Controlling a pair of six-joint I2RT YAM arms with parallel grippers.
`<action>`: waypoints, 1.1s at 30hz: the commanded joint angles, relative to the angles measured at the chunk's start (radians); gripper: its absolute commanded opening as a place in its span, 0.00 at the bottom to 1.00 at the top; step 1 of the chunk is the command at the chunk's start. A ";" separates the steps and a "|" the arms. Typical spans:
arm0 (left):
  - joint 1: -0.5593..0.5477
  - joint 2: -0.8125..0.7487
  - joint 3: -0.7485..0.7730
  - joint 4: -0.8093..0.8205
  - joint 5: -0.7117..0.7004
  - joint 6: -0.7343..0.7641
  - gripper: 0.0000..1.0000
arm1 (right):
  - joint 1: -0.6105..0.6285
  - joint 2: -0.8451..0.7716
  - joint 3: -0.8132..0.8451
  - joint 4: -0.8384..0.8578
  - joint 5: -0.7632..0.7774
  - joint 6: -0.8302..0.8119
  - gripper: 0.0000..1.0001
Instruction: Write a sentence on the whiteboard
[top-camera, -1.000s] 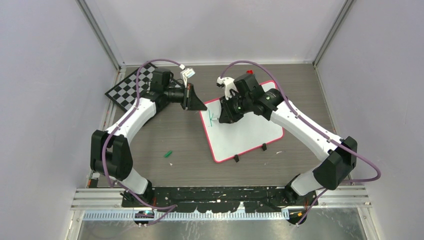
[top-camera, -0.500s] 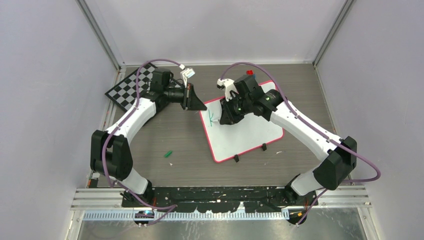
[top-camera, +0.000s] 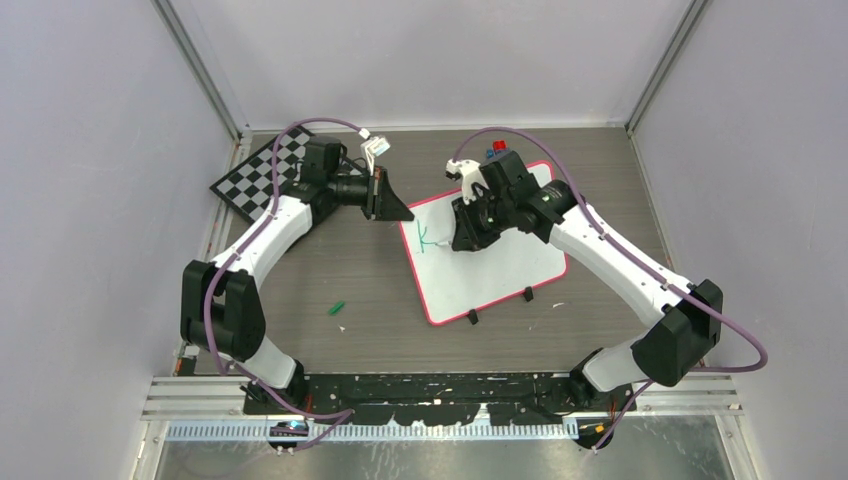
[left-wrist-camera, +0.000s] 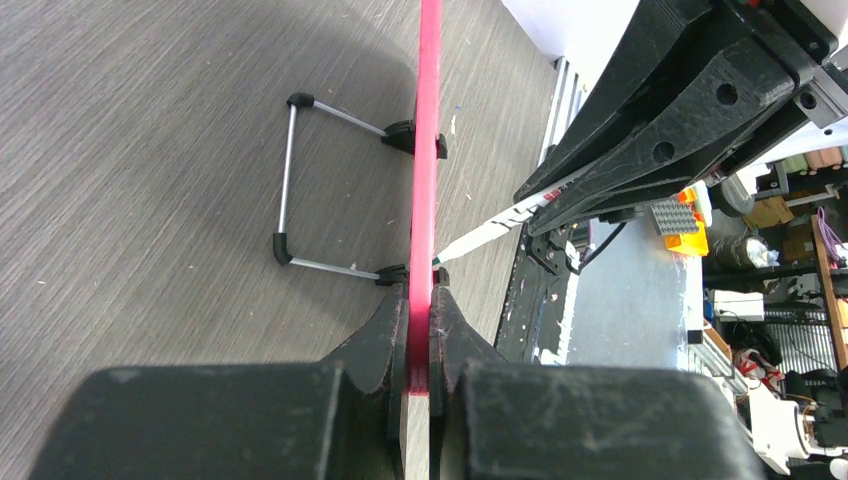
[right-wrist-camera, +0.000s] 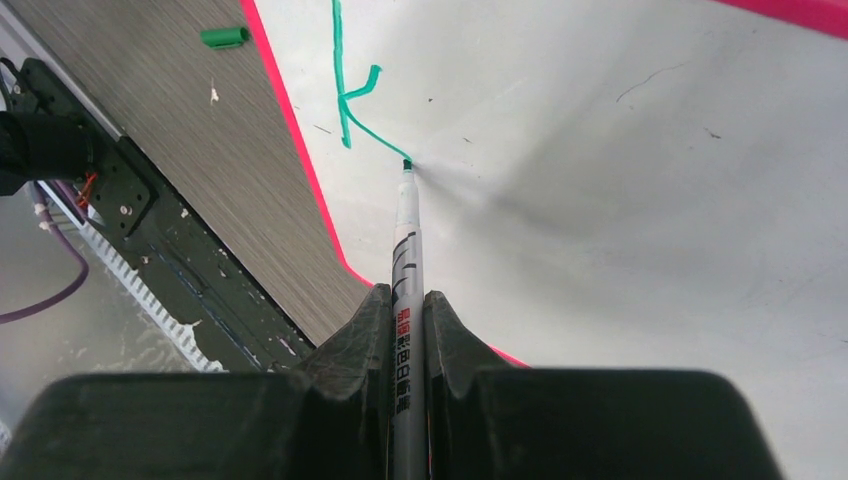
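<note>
I am looking down on a grey wood-grain table (top-camera: 340, 270), boxed in by pale lilac walls (top-camera: 90, 200) with metal corner posts. The whiteboard (top-camera: 500, 270), glossy white with rounded corners and a thin pink-red rim, sits right of centre. A checkered chessboard (top-camera: 250, 180) lies at the far left, partly under the left arm.

The left gripper (left-wrist-camera: 418, 300) is pressed together on the whiteboard's rim at its far-left corner. Only that wrist view shows the bent wire stand (left-wrist-camera: 285, 180) behind the board; from above I see just two black feet.

The right gripper (right-wrist-camera: 408, 300) pinches a slim white marker (right-wrist-camera: 408, 240), its green tip touching the board. Of the sentence (right-wrist-camera: 350, 95), one green "k" shows near the left rim. The right wrist view alone shows faint scuffs on the white surface. A small green cap (top-camera: 337, 308) lies on the table, left of the board.
</note>
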 joint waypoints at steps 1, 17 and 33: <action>0.003 -0.040 -0.001 0.006 0.012 0.004 0.00 | -0.005 -0.047 0.028 0.007 -0.043 -0.031 0.00; 0.002 -0.043 -0.002 0.006 0.021 0.007 0.00 | -0.004 -0.002 0.083 0.046 -0.031 -0.007 0.00; 0.001 -0.047 -0.005 0.004 0.022 0.012 0.00 | -0.035 -0.007 0.073 0.011 0.025 -0.039 0.00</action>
